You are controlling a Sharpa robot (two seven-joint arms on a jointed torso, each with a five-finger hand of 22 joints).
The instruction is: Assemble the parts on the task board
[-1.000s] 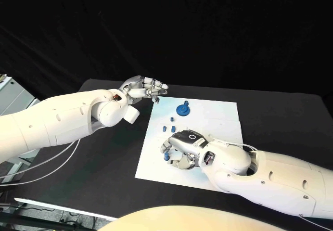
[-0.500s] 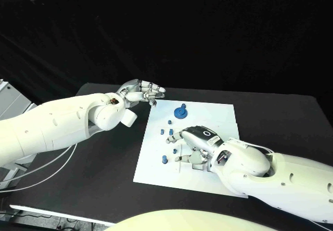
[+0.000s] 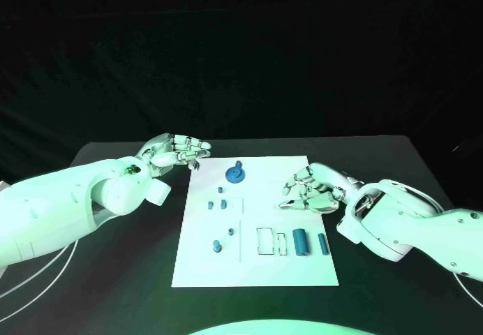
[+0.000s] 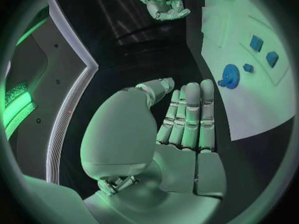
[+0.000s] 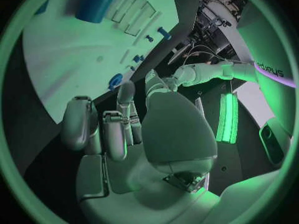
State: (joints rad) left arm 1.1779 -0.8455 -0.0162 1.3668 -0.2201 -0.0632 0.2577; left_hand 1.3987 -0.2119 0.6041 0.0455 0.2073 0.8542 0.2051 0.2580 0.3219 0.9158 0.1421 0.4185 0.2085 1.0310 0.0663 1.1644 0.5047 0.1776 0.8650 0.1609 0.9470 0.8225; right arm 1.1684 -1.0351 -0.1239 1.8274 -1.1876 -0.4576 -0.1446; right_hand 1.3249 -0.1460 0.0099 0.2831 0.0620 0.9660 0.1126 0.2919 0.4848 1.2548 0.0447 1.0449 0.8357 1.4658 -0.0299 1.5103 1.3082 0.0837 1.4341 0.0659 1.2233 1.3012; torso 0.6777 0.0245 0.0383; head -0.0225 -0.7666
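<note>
The white task board point(image 3: 264, 265) lies in the middle of the black table. A blue gear point(image 3: 236, 173) stands near its far edge, with small blue parts point(image 3: 218, 204) just below it and a blue peg point(image 3: 216, 245) lower down. Two blue cylinders point(image 3: 299, 241) lie next to outlined slots point(image 3: 266, 240). My left hand point(image 3: 179, 150) hovers off the board's far left corner, fingers bent in together and holding nothing. My right hand point(image 3: 312, 190) hangs over the board's right edge with curled fingers and nothing in them. The gear point(image 4: 229, 76) also appears beyond my left hand point(image 4: 181, 129).
Black table point(image 3: 121, 279) surrounds the board on all sides, with free room to its left and right. White cables point(image 3: 30, 276) trail beneath my left arm at the table's left edge. A dark curtain hangs behind the table.
The camera has shifted. My right hand has lifted off the board's lower middle and drawn back to its right edge, uncovering the two blue cylinders. The left hand keeps its place.
</note>
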